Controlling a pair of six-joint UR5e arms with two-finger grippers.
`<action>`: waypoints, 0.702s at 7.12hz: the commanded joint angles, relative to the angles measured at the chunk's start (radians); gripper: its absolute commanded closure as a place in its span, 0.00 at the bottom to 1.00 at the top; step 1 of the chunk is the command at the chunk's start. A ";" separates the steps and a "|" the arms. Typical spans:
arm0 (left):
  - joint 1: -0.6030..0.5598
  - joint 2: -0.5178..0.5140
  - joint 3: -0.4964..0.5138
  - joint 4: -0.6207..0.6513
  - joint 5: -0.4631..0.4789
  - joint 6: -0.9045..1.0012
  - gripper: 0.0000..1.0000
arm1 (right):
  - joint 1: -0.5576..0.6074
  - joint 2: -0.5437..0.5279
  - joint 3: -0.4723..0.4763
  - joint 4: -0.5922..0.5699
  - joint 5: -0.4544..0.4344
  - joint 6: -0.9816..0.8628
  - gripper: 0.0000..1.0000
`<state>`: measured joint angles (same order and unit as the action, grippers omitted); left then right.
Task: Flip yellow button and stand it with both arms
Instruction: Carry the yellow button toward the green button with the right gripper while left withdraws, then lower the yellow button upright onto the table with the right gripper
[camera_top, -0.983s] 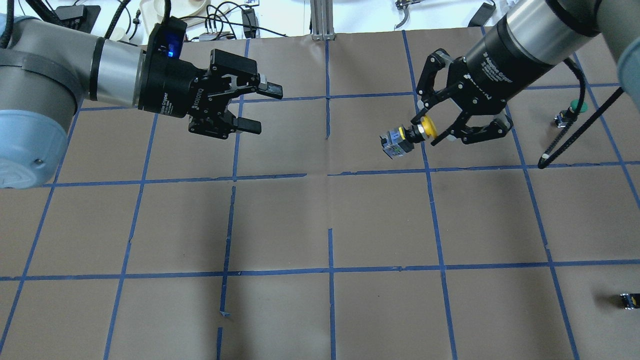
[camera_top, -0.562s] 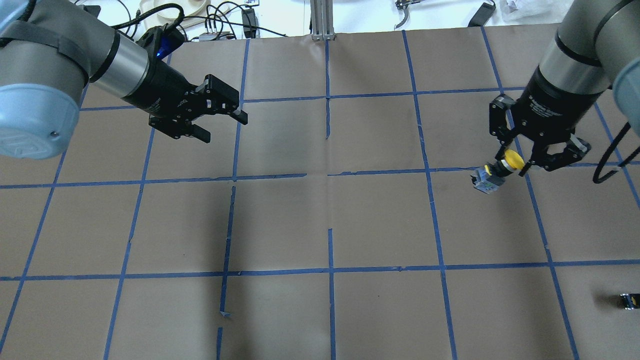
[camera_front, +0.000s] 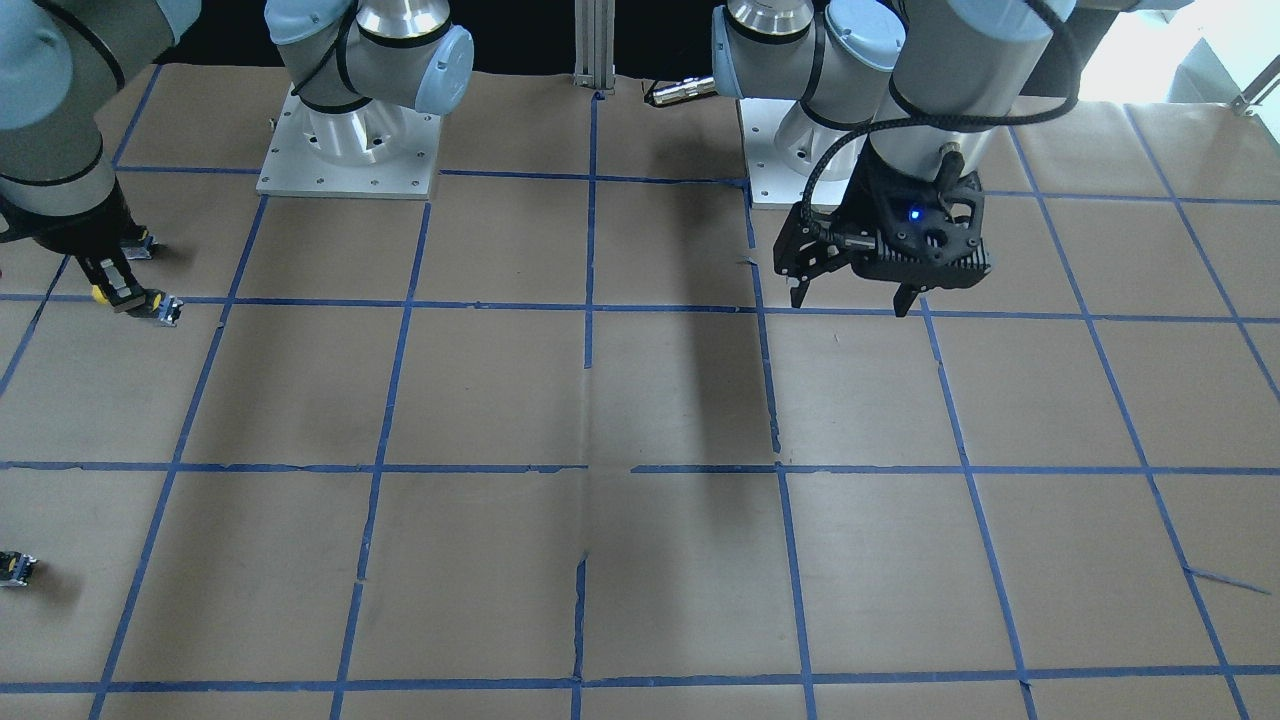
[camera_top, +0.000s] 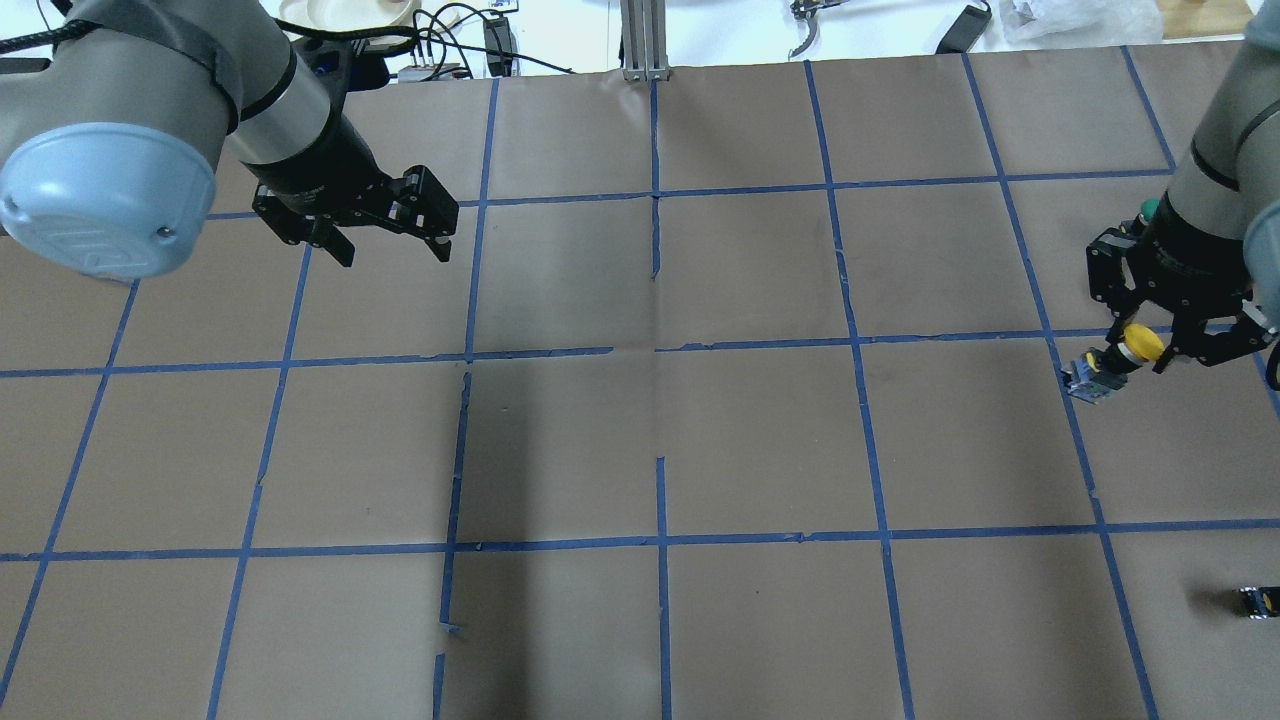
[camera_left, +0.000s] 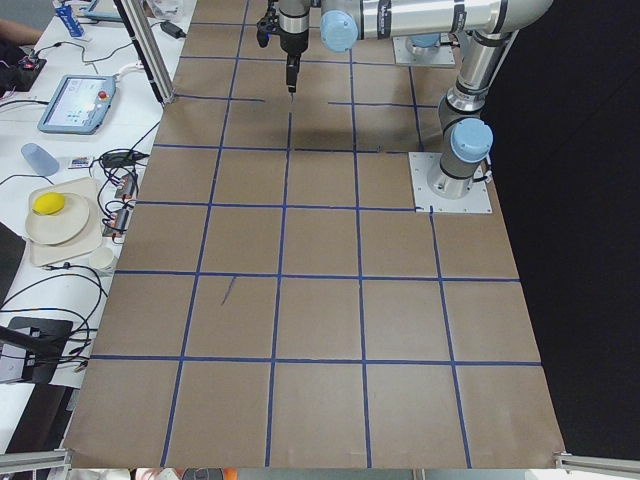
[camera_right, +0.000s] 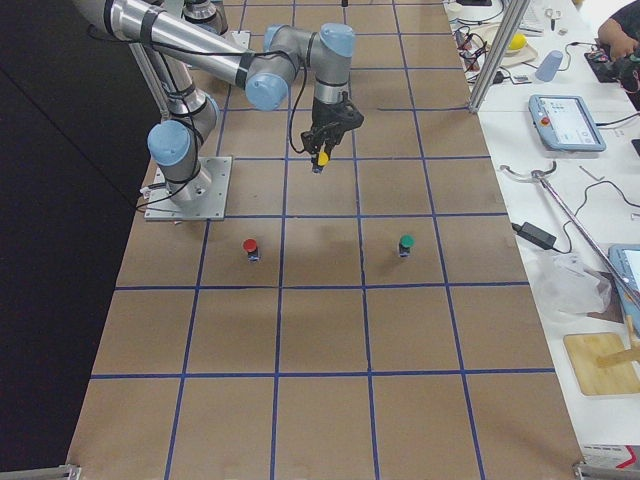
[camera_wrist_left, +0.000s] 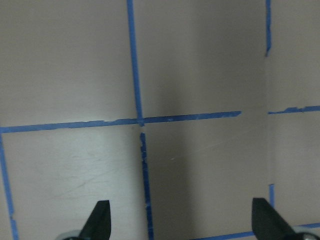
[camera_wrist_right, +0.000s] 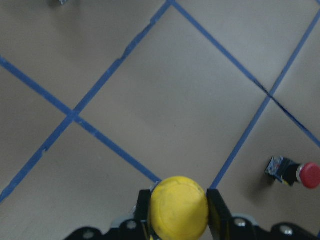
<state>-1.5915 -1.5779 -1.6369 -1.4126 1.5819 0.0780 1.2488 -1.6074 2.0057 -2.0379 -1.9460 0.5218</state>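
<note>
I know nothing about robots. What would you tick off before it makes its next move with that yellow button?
1. The small yellow-capped push-button clamped in the right pincer: ok.
2. The left pincer open, empty: ok.
3. Both pincers far apart: ok.
4. The red-capped button lying clear of the held one: ok.
5. Held button's body off the brown paper table: ok.

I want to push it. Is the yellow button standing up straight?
No, tilted. The right gripper pinches the yellow button by its cap, its body slanting off sideways.
</note>
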 joint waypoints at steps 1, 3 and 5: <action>0.022 0.038 -0.010 -0.011 -0.023 0.011 0.00 | -0.009 0.098 0.082 -0.238 -0.117 -0.075 0.90; 0.042 0.021 -0.011 -0.014 -0.025 0.009 0.00 | -0.044 0.155 0.120 -0.369 -0.268 -0.059 0.90; 0.041 0.012 -0.009 -0.016 -0.025 -0.001 0.00 | -0.106 0.202 0.125 -0.438 -0.198 -0.065 0.89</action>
<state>-1.5517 -1.5616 -1.6469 -1.4274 1.5573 0.0806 1.1766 -1.4358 2.1251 -2.4369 -2.1878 0.4583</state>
